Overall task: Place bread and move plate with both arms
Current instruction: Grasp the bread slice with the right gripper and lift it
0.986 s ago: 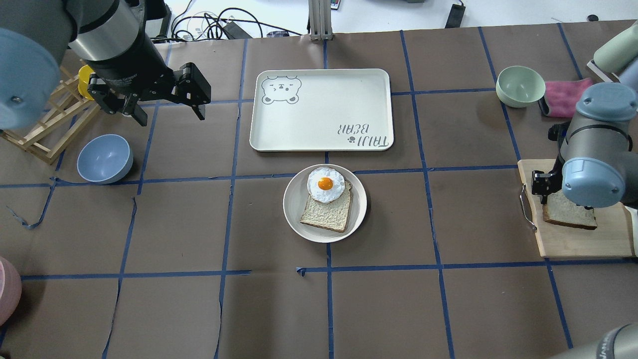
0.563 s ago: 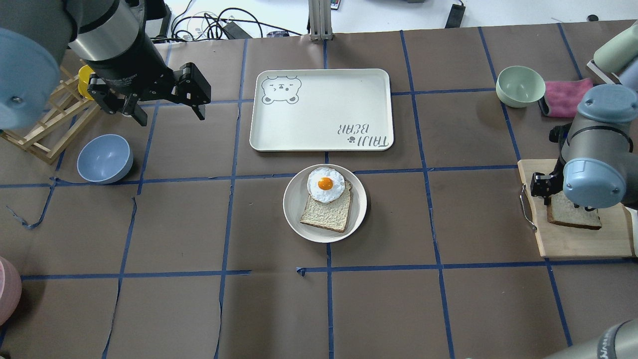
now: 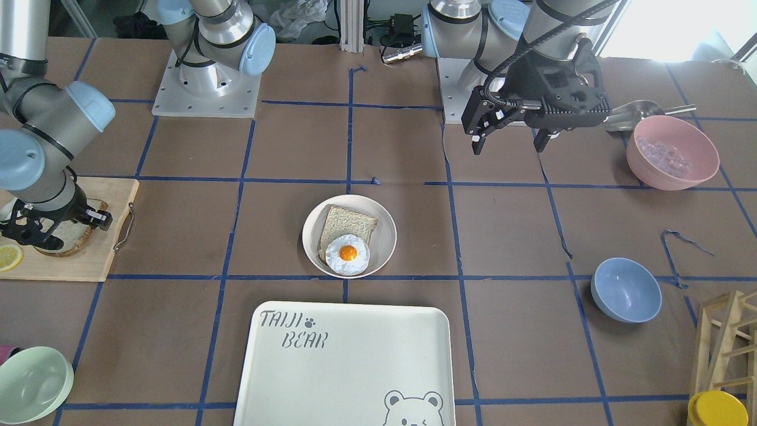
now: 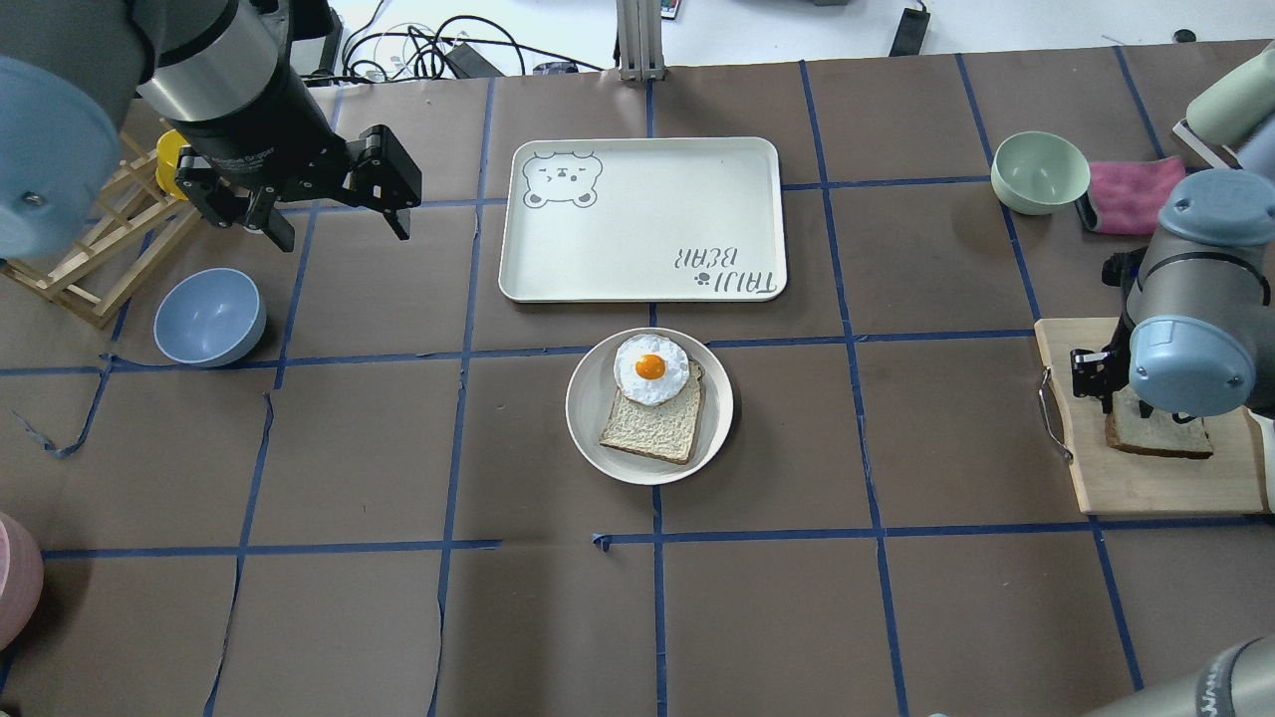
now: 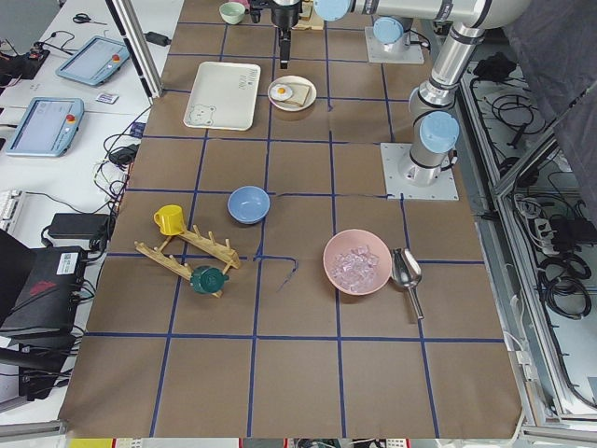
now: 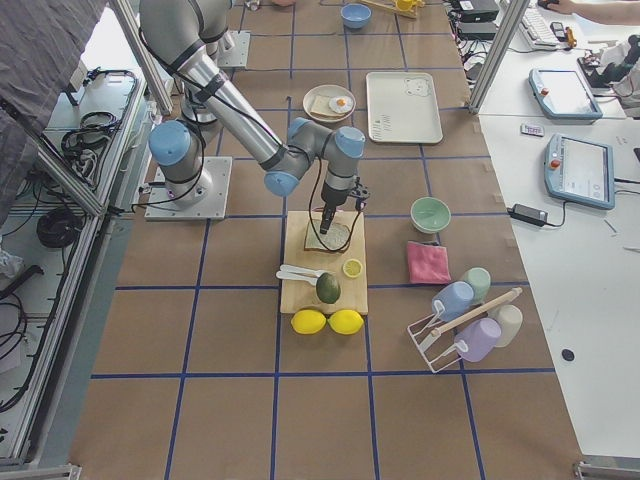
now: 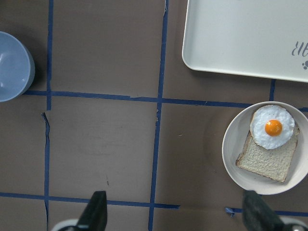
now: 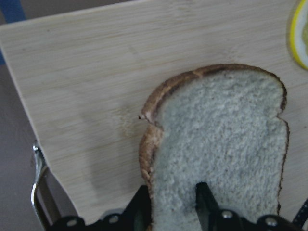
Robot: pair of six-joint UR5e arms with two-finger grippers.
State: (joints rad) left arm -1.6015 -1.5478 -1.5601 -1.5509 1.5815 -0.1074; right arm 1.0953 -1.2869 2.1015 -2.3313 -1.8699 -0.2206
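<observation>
pale wooden cutting board (image 4: 1146,488) at the robot's right carries the dark-crusted pale grey-white bread slice (image 8: 221,144), which is not yet on the round cream-white plate (image 4: 583,408). the black right gripper (image 8: 173,204) is low over the slice. in the wrist view its jaws are still closing on the slice's crust edge, with one finger on top. the plate sits in the middle of the brown paper-covered tabletop (image 4: 398,448), well apart from the board. it already holds a squarer bread slice (image 4: 652,428) topped by a fried egg (image 4: 649,368). the black left gripper (image 4: 341,234) hovers over the robot's left side, jaws wide apart and holding nothing. the task looks barely begun: the bread has yet to reach the plate, and both arms have yet to move the plate. compared with a second ago, the bread and right gripper sit slightly further along the board toward the robot's right; the left arm has not moved.
</observation>
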